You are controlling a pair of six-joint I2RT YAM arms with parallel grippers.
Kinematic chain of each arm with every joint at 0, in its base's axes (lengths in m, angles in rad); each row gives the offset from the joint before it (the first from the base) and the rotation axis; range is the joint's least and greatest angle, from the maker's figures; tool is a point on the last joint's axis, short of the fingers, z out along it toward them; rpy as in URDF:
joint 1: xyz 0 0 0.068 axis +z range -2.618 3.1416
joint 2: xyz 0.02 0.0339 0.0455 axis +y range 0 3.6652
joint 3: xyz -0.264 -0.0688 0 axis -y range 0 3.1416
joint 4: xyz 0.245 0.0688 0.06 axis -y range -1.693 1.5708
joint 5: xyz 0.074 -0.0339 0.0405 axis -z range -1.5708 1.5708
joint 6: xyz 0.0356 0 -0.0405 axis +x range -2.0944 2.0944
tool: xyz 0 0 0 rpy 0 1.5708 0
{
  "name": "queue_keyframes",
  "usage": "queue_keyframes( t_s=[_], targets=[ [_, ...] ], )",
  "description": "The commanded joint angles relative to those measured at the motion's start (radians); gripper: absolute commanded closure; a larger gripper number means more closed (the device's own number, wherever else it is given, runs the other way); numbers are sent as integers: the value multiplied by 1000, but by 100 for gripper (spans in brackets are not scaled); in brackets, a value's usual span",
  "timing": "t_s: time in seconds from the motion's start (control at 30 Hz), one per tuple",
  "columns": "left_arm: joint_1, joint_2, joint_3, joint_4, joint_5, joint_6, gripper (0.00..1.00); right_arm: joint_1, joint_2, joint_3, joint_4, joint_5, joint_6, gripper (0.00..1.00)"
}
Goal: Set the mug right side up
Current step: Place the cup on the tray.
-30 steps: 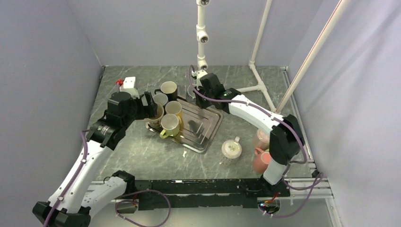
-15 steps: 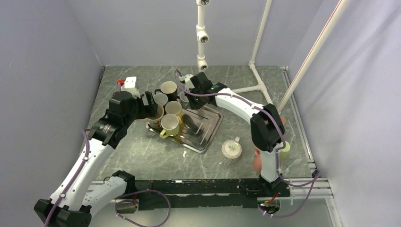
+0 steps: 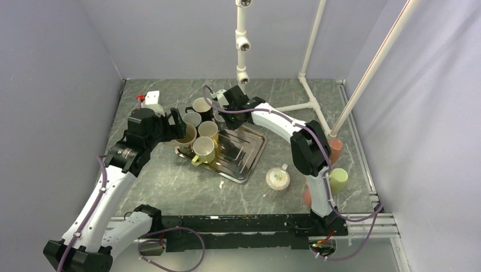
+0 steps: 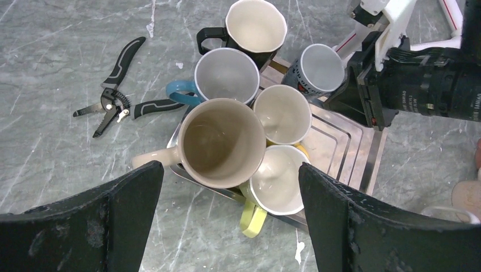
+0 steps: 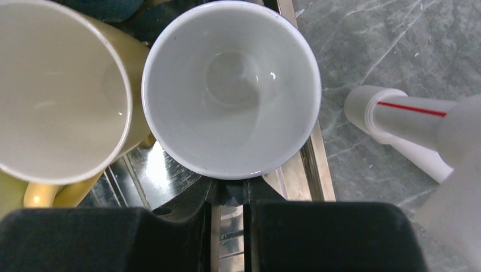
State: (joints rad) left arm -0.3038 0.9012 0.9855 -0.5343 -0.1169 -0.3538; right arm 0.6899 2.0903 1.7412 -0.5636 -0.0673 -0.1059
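A white mug (image 3: pixel 278 177) sits upside down on the table, right of the metal tray (image 3: pixel 252 153). My right gripper (image 5: pixel 231 198) is shut on the handle of a dark mug (image 5: pixel 231 90) with a white inside. That mug is upright at the tray's back corner (image 4: pixel 320 68). My left gripper (image 4: pixel 230 169) hangs open above an upright beige mug (image 4: pixel 221 141) at the tray's left corner, with a wide gap on both sides.
Upright black (image 4: pixel 255 25), blue-handled (image 4: pixel 227 73), cream (image 4: pixel 282 113) and yellow-green (image 4: pixel 278 178) mugs crowd the tray's left half. Pruning shears lie on the table to the left. Pink (image 3: pixel 334 148) and green (image 3: pixel 338 178) mugs stand at the right. A white pipe frame (image 3: pixel 309 90) is behind.
My right arm has swung left, lowering the dark mug at the tray's back corner and uncovering more of the green mug. The left gripper has drawn slightly back, still open.
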Motion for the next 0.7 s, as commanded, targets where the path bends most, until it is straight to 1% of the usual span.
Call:
queue_keyframes(
  t_s=[0.0, 0.2, 0.57, 0.6, 0.67],
  targets=[
    [6, -13, -9, 33, -12, 1, 6, 2, 30, 97, 26, 15, -24, 100],
    [8, -26, -12, 25, -27, 1, 6, 6, 92, 160, 12, 25, -9, 100],
    [12, -9, -1, 9, -1, 1, 6, 21, 169, 252, -51, 32, -4, 100],
    [12, -11, -3, 7, -2, 2, 6, 21, 175, 261, -58, 29, -4, 99],
    [13, -12, -4, 6, -3, 2, 6, 21, 190, 283, -76, 33, -2, 94]
  ],
)
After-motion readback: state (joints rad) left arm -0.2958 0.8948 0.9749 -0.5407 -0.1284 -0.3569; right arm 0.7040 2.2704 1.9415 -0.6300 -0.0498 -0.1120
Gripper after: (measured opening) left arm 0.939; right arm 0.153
